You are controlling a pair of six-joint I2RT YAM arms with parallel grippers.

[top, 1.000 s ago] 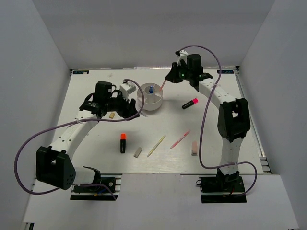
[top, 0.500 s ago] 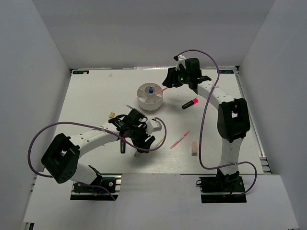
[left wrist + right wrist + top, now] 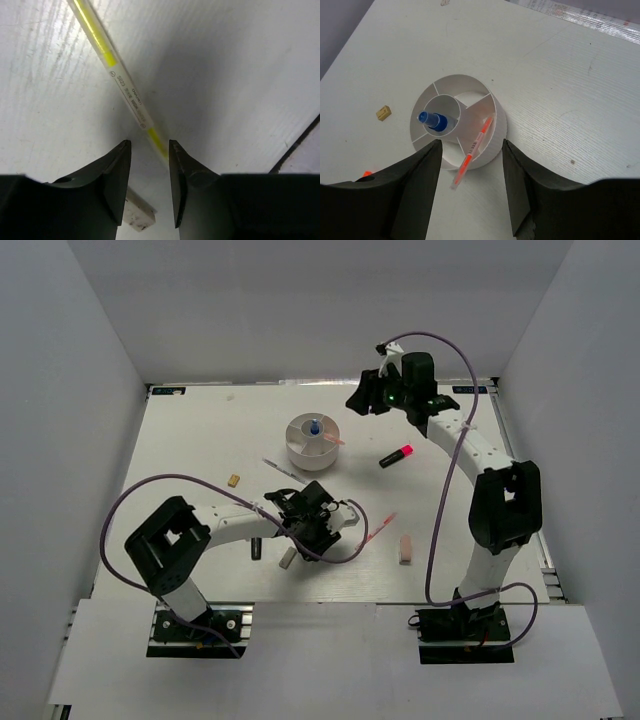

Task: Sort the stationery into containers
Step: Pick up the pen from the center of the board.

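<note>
Nearest the arms lie three loose pieces. One is a grey eraser (image 3: 287,558). One is a black highlighter (image 3: 256,548), half hidden under the left arm. One is a pink eraser (image 3: 405,549), off to the right.

Just past the grey eraser, the left gripper (image 3: 148,150) is low over the table (image 3: 190,430). Its jaws are spread and stand on either side of one end of the only yellow pen (image 3: 116,75), with a gap at each side. From above, that arm and its purple cable (image 3: 135,502) cover the pen.

A pink pen on the table (image 3: 376,530) lies between the left gripper and the pink eraser.

Further back there is one small beige eraser (image 3: 383,113). A thin pale pen (image 3: 281,469) lies just short of the tub, and to the right is a second highlighter with a pink cap (image 3: 397,455).

That makes three erasers and two highlighters.

The single round white tub (image 3: 451,77) sits mid-table. One blue-capped bottle (image 3: 434,120) stands upright in its centre cup. A second pink pen (image 3: 472,152) leans across the tub's rim, with one end in a side compartment and the other sticking out over the wall.

Farthest back, the right gripper (image 3: 471,145) hangs to the right of the tub with its jaws wide apart and holds nothing.
</note>
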